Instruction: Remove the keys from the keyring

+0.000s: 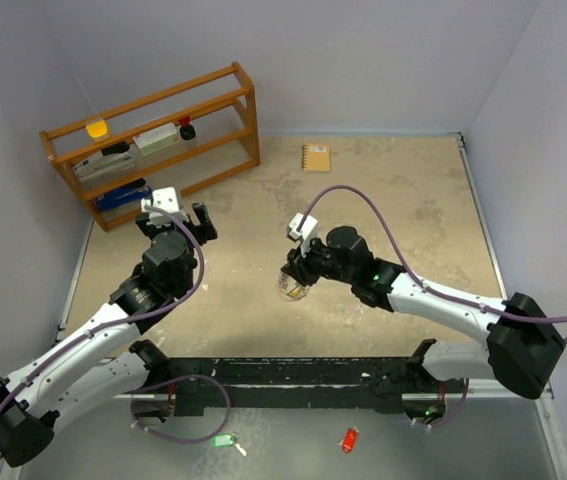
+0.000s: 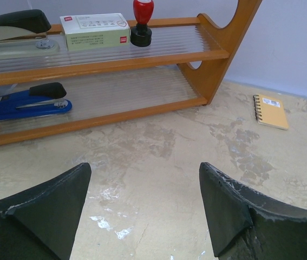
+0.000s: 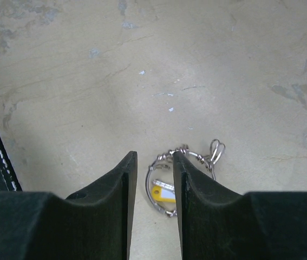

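The keyring (image 3: 164, 157), a thin silver wire ring, lies flat on the table with a yellow-headed tag (image 3: 163, 193) and a silver key inside it. A small wire loop (image 3: 216, 149) hangs on its far side. My right gripper (image 3: 154, 154) hovers well above the ring, jaws narrowly apart, the right finger (image 3: 196, 189) covering the ring's right half. In the top view the ring (image 1: 292, 291) sits under the right gripper (image 1: 299, 274). My left gripper (image 2: 142, 169) is wide open and empty, facing the shelf; it shows in the top view (image 1: 178, 216). Other keys are hidden.
A wooden shelf (image 1: 153, 140) with staplers, a box and a red stamp stands at the back left. A yellow notebook (image 1: 316, 157) lies at the back. A green tag (image 1: 223, 440) and a red tag (image 1: 349, 440) lie in front of the arm bases.
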